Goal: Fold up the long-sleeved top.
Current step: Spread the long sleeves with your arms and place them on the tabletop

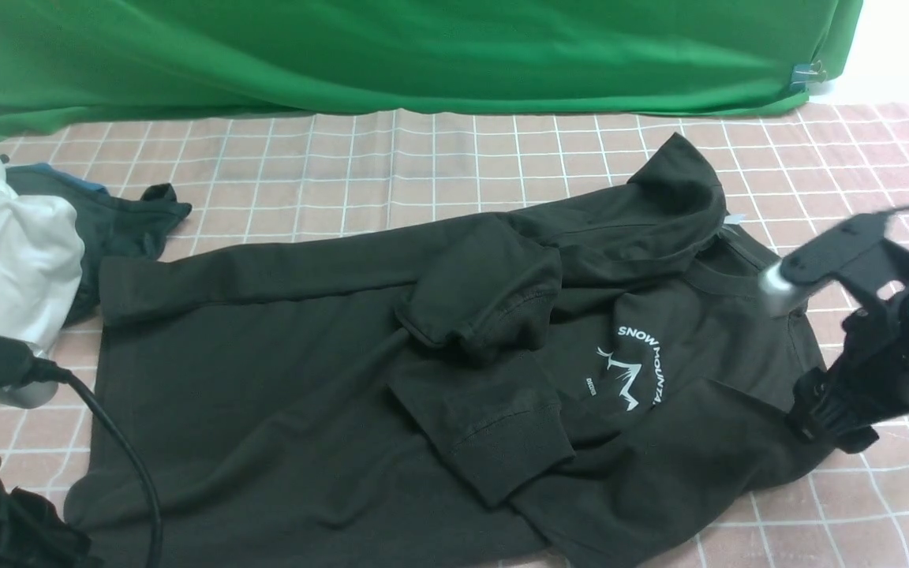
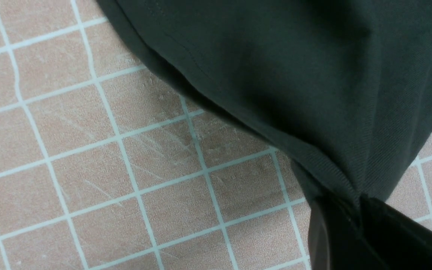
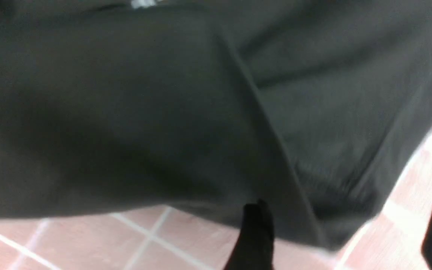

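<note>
The long-sleeved top (image 1: pixel 304 379) lies spread over the pink checked tablecloth, black, with a white print on the chest and both cuffed sleeves folded across its front. My left gripper (image 1: pixel 48 528) is at the near left corner of the hem. In the left wrist view it (image 2: pixel 358 202) is shut, pinching a bunched bit of the top (image 2: pixel 294 75) well above the tablecloth. My right gripper (image 1: pixel 806 410) sits at the top's right shoulder edge. In the blurred right wrist view it (image 3: pixel 349 217) is open, its fingers wide apart around the edge of the top (image 3: pixel 126 112) without clamping it.
A white garment (image 1: pixel 5 252) and a smaller dark cloth with a blue edge (image 1: pixel 115 221) are heaped at the far left. A green backdrop (image 1: pixel 391 55) hangs along the back. Bare checked tablecloth (image 1: pixel 423 166) shows behind the top.
</note>
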Controlling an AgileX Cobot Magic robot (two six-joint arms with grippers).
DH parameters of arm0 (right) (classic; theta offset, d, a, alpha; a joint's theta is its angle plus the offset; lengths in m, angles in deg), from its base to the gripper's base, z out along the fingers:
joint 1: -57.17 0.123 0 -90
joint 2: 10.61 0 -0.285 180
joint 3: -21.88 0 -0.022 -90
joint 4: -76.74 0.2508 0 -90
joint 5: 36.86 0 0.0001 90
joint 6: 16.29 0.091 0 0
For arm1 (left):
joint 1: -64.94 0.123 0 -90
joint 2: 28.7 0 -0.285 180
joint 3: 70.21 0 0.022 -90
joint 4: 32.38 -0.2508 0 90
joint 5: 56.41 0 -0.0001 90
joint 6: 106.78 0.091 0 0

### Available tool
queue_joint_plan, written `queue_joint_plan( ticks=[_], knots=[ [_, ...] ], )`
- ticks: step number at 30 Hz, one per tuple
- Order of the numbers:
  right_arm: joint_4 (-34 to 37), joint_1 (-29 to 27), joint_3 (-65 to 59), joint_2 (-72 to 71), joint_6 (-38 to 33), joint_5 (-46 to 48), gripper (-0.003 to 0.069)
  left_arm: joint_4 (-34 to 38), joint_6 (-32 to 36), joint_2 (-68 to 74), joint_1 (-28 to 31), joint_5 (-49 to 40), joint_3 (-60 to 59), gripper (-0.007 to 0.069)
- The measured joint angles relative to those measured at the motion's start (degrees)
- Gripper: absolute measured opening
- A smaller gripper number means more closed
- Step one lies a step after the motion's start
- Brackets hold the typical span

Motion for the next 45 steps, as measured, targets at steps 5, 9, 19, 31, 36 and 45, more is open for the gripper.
queue_joint_plan(
  ticks=[5, 9, 19, 31, 36, 45],
  knots=[
    [0.7, 0.2, 0.0, 2.2, -4.3, -3.9, 0.0576, 0.1, 0.0, 0.0, 0.0, 0.0, 0.0, 0.0050],
    [3.6, 0.2, 0.0, 5.6, -6.9, -4.0, 0.0575, 0.1, 0.0, 0.0, 0.0, 0.0, 0.0, 0.0050],
    [5.5, 0.2, 0.0, 11.3, -11.4, -6.0, 0.0372, 0.1, 0.0, 0.0, 0.0, 0.1, 0.0, 0.0050],
    [7.0, 0.2, 1.7, 4.3, -2.5, 16.3, 0.0040, 0.2, 0.0, 0.0, 0.0, -0.7, 0.0, 0.0050],
    [7.5, 0.2, -1.2, -2.5, 2.6, 24.9, 0.0040, 0.1, 0.0, 0.0, 0.0, -4.3, 0.2, 0.0050],
    [2.8, 0.2, -12.0, -10.7, 11.0, 27.2, 0.0040, 0.3, 0.0, -0.2, 0.0, -7.9, 2.2, 0.0050]
  ],
)
